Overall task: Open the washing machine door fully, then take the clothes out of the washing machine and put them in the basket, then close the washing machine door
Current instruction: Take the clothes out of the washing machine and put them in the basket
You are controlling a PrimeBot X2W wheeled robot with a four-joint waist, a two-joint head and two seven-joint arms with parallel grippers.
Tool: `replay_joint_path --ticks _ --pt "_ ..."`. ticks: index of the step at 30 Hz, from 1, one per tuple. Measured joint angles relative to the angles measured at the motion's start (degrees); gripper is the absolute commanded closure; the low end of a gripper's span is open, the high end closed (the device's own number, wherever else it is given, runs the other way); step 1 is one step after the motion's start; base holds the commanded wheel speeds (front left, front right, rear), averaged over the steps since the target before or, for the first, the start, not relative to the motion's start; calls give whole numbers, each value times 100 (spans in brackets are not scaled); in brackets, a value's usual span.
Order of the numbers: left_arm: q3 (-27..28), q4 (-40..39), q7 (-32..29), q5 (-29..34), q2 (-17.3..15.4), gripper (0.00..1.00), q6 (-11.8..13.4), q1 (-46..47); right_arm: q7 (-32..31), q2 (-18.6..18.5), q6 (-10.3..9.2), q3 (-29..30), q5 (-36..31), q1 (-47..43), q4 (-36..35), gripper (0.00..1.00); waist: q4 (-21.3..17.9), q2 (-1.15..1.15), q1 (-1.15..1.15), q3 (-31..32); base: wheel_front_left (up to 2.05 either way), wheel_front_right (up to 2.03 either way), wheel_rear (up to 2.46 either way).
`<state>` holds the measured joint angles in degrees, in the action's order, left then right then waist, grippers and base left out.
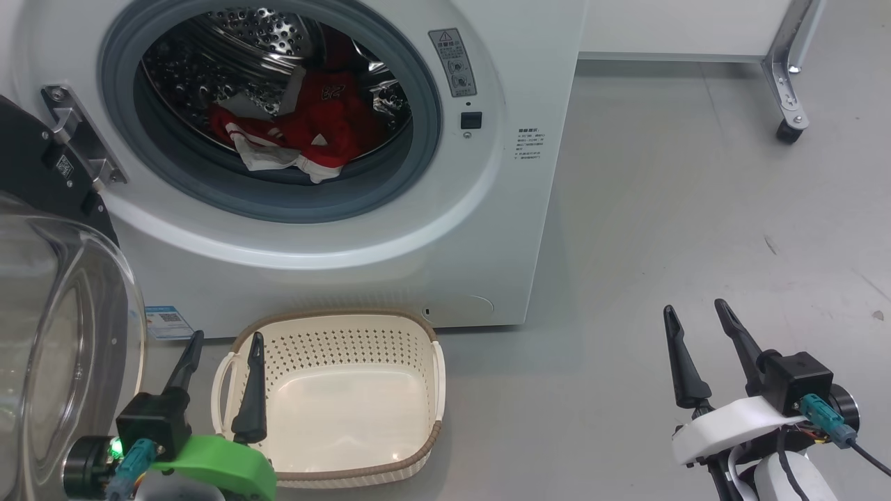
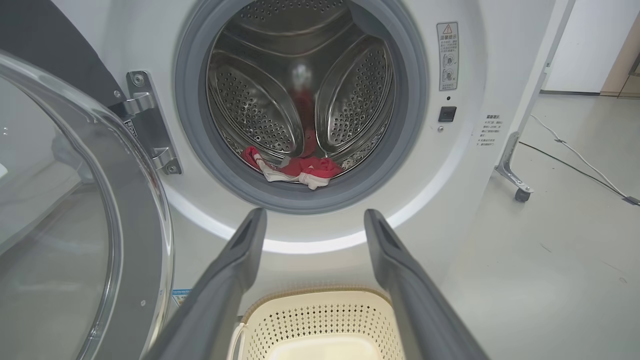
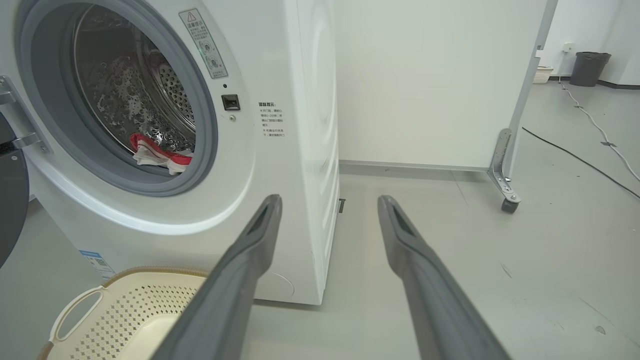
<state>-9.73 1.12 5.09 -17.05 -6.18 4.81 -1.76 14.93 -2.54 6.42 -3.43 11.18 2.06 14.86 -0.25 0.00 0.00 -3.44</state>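
Red clothes (image 1: 306,125) lie low in the washing machine (image 1: 529,174), and its door (image 1: 62,334) stands swung wide at the left. We see the basket (image 1: 348,396) on the floor (image 1: 661,209) just before the machine. Our left gripper (image 1: 227,337) hovers by the basket's left handle and our right gripper (image 1: 694,307) is well off to the right. Both have their jaws released, grasping nothing.

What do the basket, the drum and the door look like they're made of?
The basket looks like moulded plastic, matte cream with punched holes; its brown rim looks woven, perhaps only moulded so. The drum is probably polished steel: mirror-bright and perforated. The door has a clear bowl, glass or clear plastic, catching highlights, inside a black rim.
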Motion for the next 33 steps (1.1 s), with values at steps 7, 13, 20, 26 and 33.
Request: replay_joint_path --ticks 7,13,20,26,33 --pt "9 -15 -8 0 2 0 1 0 0 1 0 -1 0 0 -2 0 -1 0 0 -18 27 -27 0" --pt "11 -35 -24 0 2 0 2 0 -1 2 0 -1 -1 1 -4 0 -12 0 0 -33 4 -4 0" --pt "11 -37 -33 0 2 0 2 0 -1 2 1 0 -1 1 -4 0 -32 0 0 -48 0 0 0" --pt "7 -45 -52 0 2 0 3 0 -1 2 1 -1 0 1 -29 0 -43 0 0 -71 0 0 0" --pt "-21 -127 -142 0 2 0 5 0 0 3 1 0 -2 3 -124 0 -43 0 0 -198 0 0 0"
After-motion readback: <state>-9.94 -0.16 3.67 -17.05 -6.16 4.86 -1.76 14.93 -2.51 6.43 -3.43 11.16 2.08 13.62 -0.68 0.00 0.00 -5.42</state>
